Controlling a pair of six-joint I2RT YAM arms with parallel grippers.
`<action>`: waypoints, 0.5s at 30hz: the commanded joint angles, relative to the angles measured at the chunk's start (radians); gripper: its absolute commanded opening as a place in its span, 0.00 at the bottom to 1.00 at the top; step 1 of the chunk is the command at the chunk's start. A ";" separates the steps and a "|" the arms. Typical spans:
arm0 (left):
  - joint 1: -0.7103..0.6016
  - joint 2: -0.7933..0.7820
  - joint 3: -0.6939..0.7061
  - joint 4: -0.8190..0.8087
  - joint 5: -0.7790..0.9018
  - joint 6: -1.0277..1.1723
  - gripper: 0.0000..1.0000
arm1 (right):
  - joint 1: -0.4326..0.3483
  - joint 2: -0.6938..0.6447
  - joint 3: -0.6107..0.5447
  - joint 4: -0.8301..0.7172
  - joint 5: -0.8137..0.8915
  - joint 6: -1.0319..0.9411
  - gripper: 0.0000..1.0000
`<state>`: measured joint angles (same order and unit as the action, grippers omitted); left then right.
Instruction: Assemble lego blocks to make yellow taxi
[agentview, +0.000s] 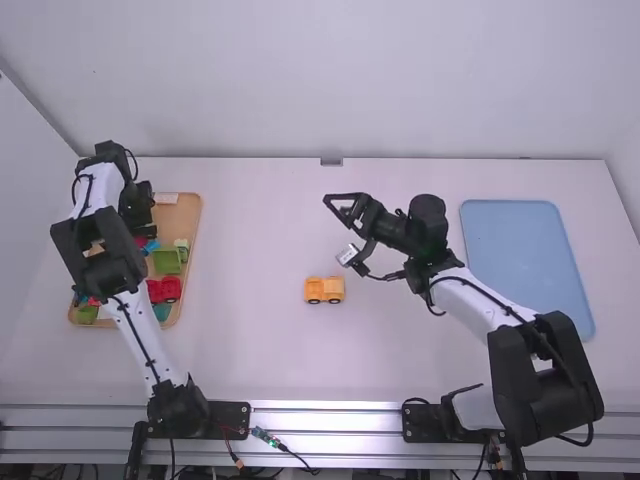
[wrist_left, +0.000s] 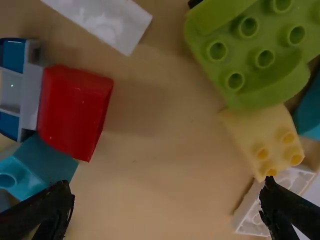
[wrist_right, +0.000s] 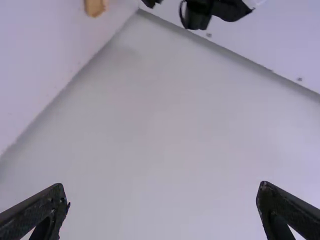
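On the table, left of my right gripper (agentview: 345, 208), stands a yellow-orange block vehicle (agentview: 324, 290) on dark wheels. The right gripper is open above the table; in its wrist view the gripper (wrist_right: 162, 195) holds nothing. My left gripper (agentview: 140, 225) is over the wooden tray's far part. In the left wrist view the gripper (wrist_left: 167, 195) is open above the tray floor. A pale yellow block (wrist_left: 267, 137) touches a green studded piece (wrist_left: 260, 65); a white piece (wrist_left: 252, 210) lies beside it. A red block (wrist_left: 75, 110) lies near a teal block (wrist_left: 40, 165).
The wooden tray (agentview: 190, 255) at the left holds several blocks, among them a red piece (agentview: 164, 290) and a green one (agentview: 167, 262). A blue tray (agentview: 525, 255) lies at the right. The left arm extends over the wooden tray.
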<state>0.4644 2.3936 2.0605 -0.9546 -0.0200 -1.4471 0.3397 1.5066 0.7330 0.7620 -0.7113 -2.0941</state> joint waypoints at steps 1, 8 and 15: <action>-0.008 -0.002 -0.006 -0.008 0.001 0.034 0.99 | 0.017 -0.021 0.001 -0.019 -0.018 0.043 1.00; -0.028 -0.002 -0.006 0.012 -0.002 0.087 0.99 | 0.020 -0.021 0.001 -0.265 0.008 0.533 1.00; -0.040 -0.002 -0.006 0.020 -0.016 0.083 0.99 | 0.000 -0.021 0.001 -0.231 0.088 1.480 1.00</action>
<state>0.4328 2.3936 2.0605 -0.9268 -0.0216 -1.3727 0.3546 1.4982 0.7326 0.5259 -0.6716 -1.1271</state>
